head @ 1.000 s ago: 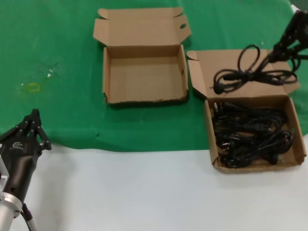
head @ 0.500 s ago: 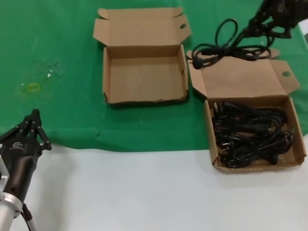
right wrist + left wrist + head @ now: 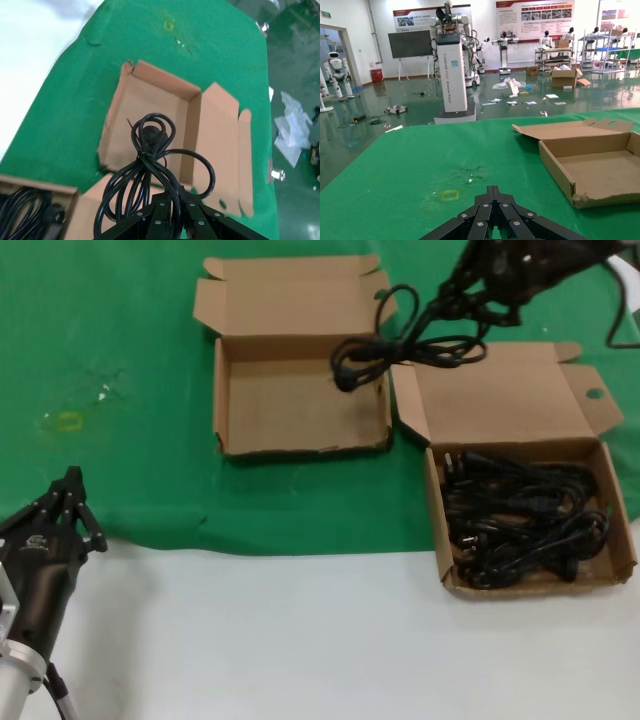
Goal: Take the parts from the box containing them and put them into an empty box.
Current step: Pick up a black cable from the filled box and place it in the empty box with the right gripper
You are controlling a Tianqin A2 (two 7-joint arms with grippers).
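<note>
My right gripper [image 3: 452, 295] is shut on a coiled black power cord [image 3: 405, 340] and holds it in the air over the right rim of the empty box [image 3: 232, 395], whose lid ends in a tuck flap. In the right wrist view the cord [image 3: 150, 165] hangs from the gripper [image 3: 174, 200] above that box [image 3: 145, 107]. The box containing several more black cords [image 3: 520, 520] lies at the right, its wall [image 3: 437, 510] and open lid showing. My left gripper [image 3: 70, 490] is shut and empty, parked at the near left; its own view shows it [image 3: 493, 192] above the green cloth.
A green cloth [image 3: 110, 350] covers the far half of the table; the near half is white [image 3: 300, 640]. A small yellow mark [image 3: 68, 421] sits on the cloth at the left. The empty box also shows in the left wrist view [image 3: 600, 165].
My right gripper has carried the cord leftward, from over the full box's lid to over the empty box's right rim. The left arm has not moved.
</note>
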